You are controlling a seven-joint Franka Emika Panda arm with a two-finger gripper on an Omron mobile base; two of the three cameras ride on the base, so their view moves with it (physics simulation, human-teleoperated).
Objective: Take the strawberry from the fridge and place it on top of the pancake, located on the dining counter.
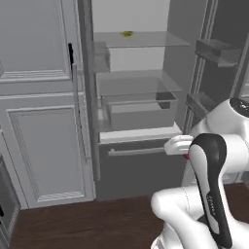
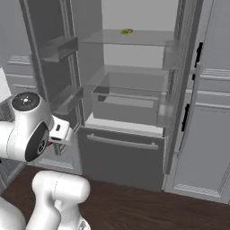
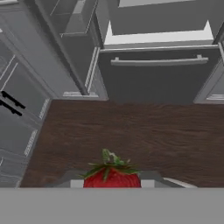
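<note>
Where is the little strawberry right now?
The strawberry is held in the robot's shut hand, at the bottom middle of the hand view, above the dark wooden floor before the open fridge.

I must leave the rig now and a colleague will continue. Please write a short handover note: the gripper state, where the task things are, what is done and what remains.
Gripper: shut on the strawberry; in the hand view the red fruit with green leaves sits between the fingertips, above the dark wood floor.
Fridge: both doors open, bottom drawer shut. A small yellow-green item lies on the top glass shelf.
Done: strawberry taken out of the fridge.
Left: bring it to the dining counter and set it on the pancake.
</note>
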